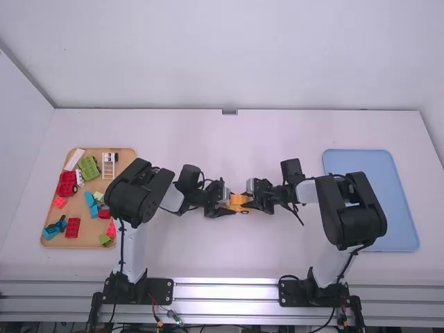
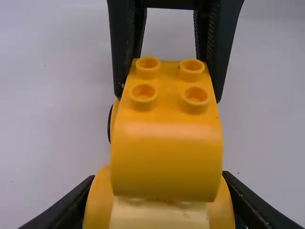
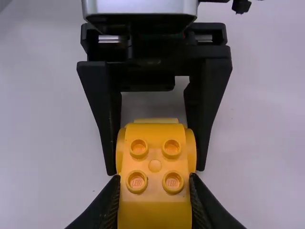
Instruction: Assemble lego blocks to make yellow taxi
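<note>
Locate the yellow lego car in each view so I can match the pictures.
High view: the yellow lego car is near the middle, between the grippers.
Left wrist view: centre, running down to the bottom edge.
Right wrist view: lower middle, down to the bottom edge.
Shared landmark: the right gripper, beside the car in all three.

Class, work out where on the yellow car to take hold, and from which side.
Grip the yellow car by its opposite sides, probably one finger on each, coming in from an end: its narrow body fits between two fingers, while the studs and rounded block offer less to pinch.
</note>
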`<action>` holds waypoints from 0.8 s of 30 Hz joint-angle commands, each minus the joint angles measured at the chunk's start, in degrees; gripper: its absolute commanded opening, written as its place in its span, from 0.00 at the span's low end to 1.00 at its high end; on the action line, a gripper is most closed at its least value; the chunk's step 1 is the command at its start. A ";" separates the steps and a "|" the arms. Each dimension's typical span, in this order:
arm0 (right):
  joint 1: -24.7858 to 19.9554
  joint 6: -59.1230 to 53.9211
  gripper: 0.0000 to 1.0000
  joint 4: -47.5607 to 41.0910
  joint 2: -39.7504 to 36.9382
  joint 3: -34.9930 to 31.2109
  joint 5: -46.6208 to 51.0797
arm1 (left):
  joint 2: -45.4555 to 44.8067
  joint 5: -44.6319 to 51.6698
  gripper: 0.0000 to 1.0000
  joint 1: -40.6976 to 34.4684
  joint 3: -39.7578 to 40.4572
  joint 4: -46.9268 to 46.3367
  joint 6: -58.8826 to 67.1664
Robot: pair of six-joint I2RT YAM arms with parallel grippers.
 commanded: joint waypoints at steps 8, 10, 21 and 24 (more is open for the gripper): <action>0.61 3.30 0.00 5.99 0.52 -3.34 0.92 | 0.96 1.66 0.43 -0.44 -0.22 0.28 0.83; 0.04 2.95 0.00 5.99 0.52 -3.45 0.33 | 0.96 1.73 0.42 -0.17 -0.28 0.28 0.81; 0.59 6.80 0.00 4.92 0.52 -2.34 3.45 | 0.96 1.75 0.40 -0.70 -0.24 0.37 0.81; 2.14 6.78 0.00 4.48 0.52 -2.43 5.64 | 0.96 3.13 0.39 -0.68 -0.13 0.46 0.81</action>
